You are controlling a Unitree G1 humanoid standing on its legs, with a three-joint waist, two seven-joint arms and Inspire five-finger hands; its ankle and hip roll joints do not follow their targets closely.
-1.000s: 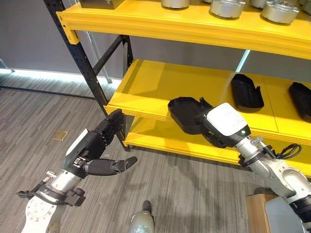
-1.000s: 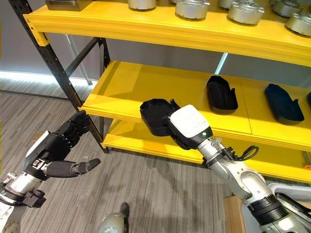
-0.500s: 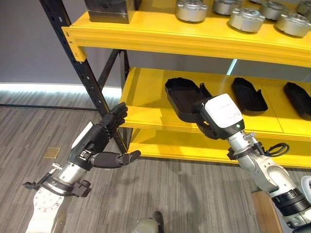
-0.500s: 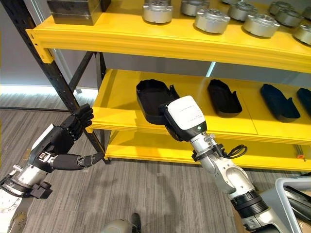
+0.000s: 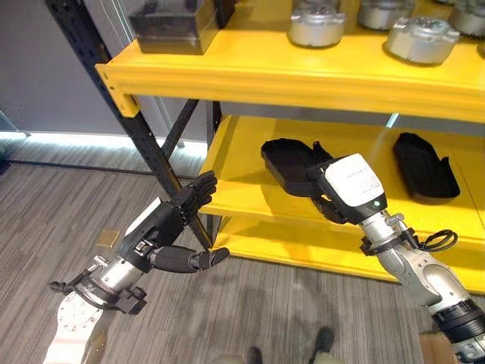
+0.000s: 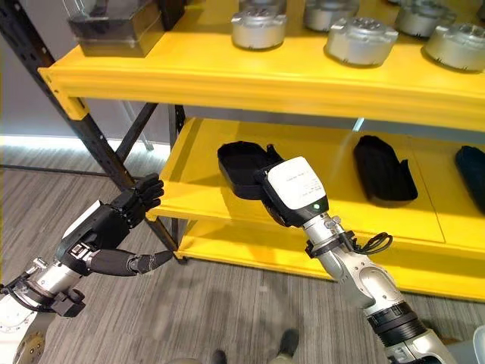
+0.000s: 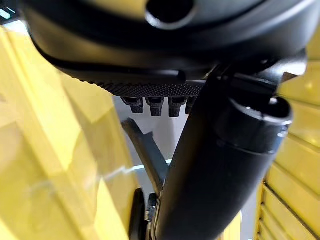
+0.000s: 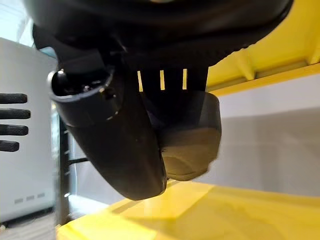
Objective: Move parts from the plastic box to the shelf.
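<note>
A: On the middle level of the yellow shelf (image 5: 235, 163), right hand (image 5: 333, 199) is clenched round the near end of a black part (image 5: 286, 164). Fingers curl round it in the right wrist view, thumb across.

B: Part down on the shelf or in the air?

A: Can't tell for sure. The part (image 8: 192, 135) sits low over the yellow board, far end toward the back, open side up. Contact with the board isn't clear.

B: Left hand?

A: Left hand (image 5: 163, 227) is out in front of the shelf's black upright (image 5: 132, 129), over the grey floor (image 5: 45, 197). Fingers straight and released, thumb pointing toward the shelf, holding nothing.

B: Anything else on that level?

A: Another black part (image 5: 424, 165) lies further right on the same level, well apart from the held one. In the right eye view a third dark part (image 6: 471, 171) shows at the right edge.

B: Top level?

A: Silver round parts (image 6: 360, 39) in a row, and a dark block (image 5: 170, 26) at the left end.
</note>
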